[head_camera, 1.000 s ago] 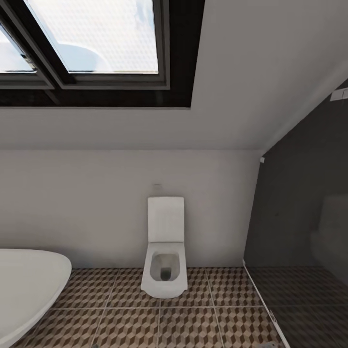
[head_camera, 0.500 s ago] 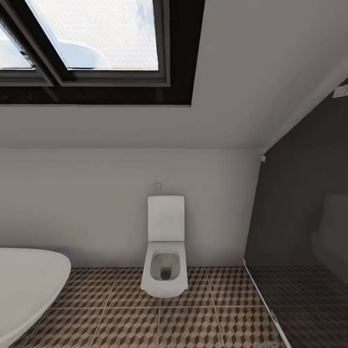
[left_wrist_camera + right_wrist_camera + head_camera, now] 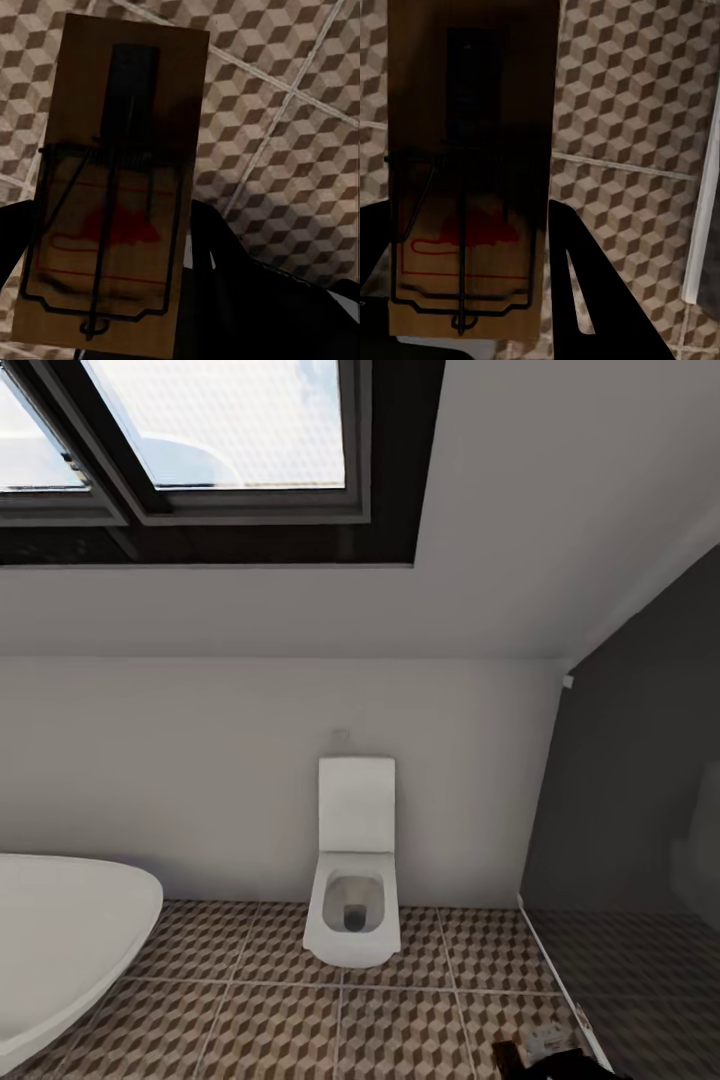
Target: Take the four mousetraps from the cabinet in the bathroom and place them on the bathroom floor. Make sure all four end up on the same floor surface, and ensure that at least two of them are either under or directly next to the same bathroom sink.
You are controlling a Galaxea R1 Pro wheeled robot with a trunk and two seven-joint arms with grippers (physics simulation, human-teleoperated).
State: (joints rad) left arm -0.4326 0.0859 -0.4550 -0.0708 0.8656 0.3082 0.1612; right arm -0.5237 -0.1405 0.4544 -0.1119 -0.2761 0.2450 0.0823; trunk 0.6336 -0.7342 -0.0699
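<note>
Carrying two mousetraps, one pinched in the left hand point(image 3: 187, 315), one pinched in the right hand point(image 3: 472, 330), both above the bathroom floor point(image 3: 270, 1030). Facing toilet point(image 3: 352, 905) and bathtub point(image 3: 60, 940). Placing near a sink pending; remaining traps unaccounted for.

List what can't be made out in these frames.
- Right mousetrap, right wrist view: top end cut off; dim shade blurs its metal parts.
- Bathtub, head view: mostly outside the frame.
- Dark object, head view: cropped, unidentifiable.
</note>
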